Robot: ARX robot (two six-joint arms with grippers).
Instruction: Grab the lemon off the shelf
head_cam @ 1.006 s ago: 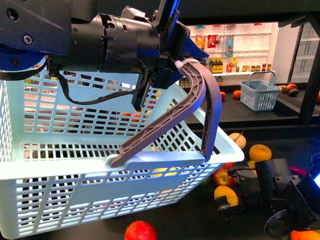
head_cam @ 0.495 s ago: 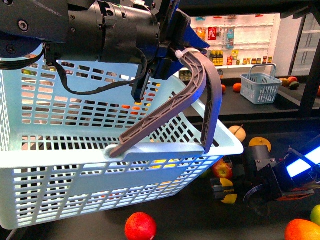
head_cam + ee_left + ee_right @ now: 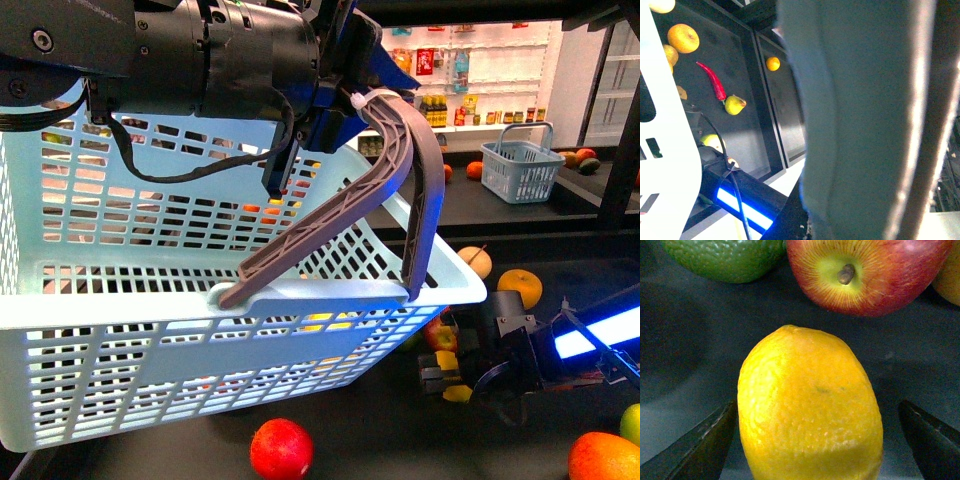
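Observation:
The yellow lemon (image 3: 810, 405) lies on the dark tray of the shelf (image 3: 680, 365), filling the right wrist view. My right gripper (image 3: 815, 442) is open around it, one black finger (image 3: 700, 450) on each side with small gaps showing. In the front view the right gripper (image 3: 445, 375) is low on the shelf tray (image 3: 390, 440), and only a sliver of the lemon (image 3: 457, 393) shows. My left gripper (image 3: 350, 105) is shut on the grey basket handle (image 3: 400, 190) and holds the pale blue basket (image 3: 200, 330) up. The blurred handle (image 3: 860, 120) fills the left wrist view.
A red apple (image 3: 865, 275) and a green fruit (image 3: 725, 257) lie just beyond the lemon. On the tray are another red apple (image 3: 281, 450), an orange (image 3: 520, 287), a pear (image 3: 476, 262) and a mango (image 3: 605, 460). A small basket (image 3: 517, 170) stands on a far counter.
My right arm has moved slightly left and farther back along the tray, bringing its gripper up to the lemon. The held basket has shifted only slightly.

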